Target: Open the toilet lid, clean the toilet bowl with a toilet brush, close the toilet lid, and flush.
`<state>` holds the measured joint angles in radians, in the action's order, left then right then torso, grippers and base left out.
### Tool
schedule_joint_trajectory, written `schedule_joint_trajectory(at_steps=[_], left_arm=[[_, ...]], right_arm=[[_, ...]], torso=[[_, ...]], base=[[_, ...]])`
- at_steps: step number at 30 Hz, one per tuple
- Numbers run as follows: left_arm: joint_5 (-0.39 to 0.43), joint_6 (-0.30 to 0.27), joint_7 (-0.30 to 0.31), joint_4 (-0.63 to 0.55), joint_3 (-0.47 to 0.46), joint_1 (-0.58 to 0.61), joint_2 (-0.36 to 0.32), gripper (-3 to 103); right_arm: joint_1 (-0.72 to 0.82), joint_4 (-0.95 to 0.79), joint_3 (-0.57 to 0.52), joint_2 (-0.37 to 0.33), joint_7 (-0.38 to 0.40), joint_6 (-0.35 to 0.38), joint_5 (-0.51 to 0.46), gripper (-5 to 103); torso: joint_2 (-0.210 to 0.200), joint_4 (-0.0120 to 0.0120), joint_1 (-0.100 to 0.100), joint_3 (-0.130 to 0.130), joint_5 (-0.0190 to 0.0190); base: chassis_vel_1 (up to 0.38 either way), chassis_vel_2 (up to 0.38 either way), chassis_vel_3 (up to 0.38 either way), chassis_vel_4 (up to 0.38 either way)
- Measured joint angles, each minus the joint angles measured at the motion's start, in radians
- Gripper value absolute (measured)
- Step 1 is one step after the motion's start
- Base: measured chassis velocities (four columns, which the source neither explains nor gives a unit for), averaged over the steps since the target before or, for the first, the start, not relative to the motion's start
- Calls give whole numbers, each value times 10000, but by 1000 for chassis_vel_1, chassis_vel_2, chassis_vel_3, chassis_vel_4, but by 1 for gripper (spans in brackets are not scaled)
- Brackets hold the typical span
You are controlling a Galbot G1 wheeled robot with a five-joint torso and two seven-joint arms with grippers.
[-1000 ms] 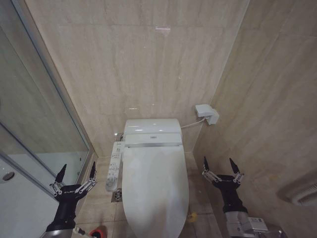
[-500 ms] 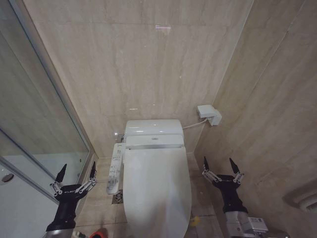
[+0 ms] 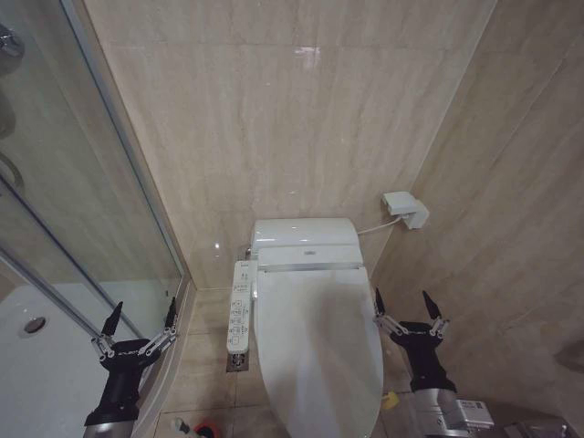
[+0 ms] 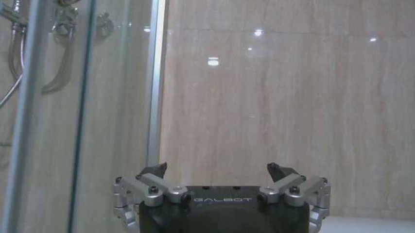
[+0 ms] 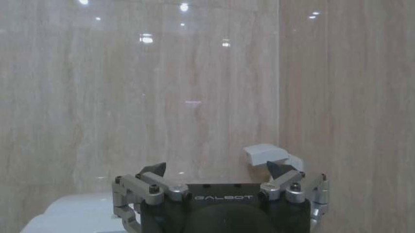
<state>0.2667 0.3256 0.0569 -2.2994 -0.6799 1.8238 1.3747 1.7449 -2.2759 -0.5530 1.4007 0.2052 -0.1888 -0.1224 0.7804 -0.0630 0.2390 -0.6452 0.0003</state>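
Observation:
The toilet lid (image 3: pixel 315 351) lies shut over the seat, so the toilet bowl is hidden beneath it. A white button panel (image 3: pixel 241 315) runs along the lid's left side. At the bottom edge of the head view, a short end of the toilet brush (image 3: pixel 182 425) shows beside its red holder (image 3: pixel 206 429), on the floor left of the toilet. My left gripper (image 3: pixel 141 312) is held up open by the shower door, empty. To the right of the lid my right gripper (image 3: pixel 402 301) is also open and empty. Both wrist views show spread fingers: left gripper (image 4: pixel 217 170), right gripper (image 5: pixel 217 167).
A glass shower door (image 3: pixel 100 173) and a white shower tray (image 3: pixel 41 356) bound the left side. Tiled walls close in behind and on the right. A white wall box (image 3: pixel 406 209) with a hose hangs right of the tank (image 3: pixel 304 239). A small yellow thing (image 3: pixel 391 400) lies on the floor.
The whole head picture has shifted, so the camera has moved: the toilet now sits further right and the shower door takes more of the left. Both grippers keep their open pose.

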Motion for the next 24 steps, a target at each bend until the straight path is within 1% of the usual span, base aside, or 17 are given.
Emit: schedule_joint_trajectory(at_steps=[4, 15, 17, 24], left_arm=[[0, 0, -1, 0, 1, 0, 0, 100], [0, 0, 0, 0, -1, 0, -2, 100], [0, 0, 0, 0, -1, 0, -2, 100], [0, 0, -1, 0, -1, 0, -2, 100]], right_arm=[[0, 0, -3, -1, 1, 0, 0, 100], [0, 0, -1, 0, -1, 0, 0, 100], [0, 0, -1, 0, 0, -1, 0, 100], [0, 0, -1, 0, 0, 0, 0, 100]], torso=[[1, 0, 0, 0, 0], [1, 2, 3, -1, -4], [0, -1, 3, -1, -4], [1, 1, 1, 0, -3]], base=[[-67, -74, 54, 54], [0, 0, 0, 0], [63, -84, -79, 63], [130, -135, -136, 148]])
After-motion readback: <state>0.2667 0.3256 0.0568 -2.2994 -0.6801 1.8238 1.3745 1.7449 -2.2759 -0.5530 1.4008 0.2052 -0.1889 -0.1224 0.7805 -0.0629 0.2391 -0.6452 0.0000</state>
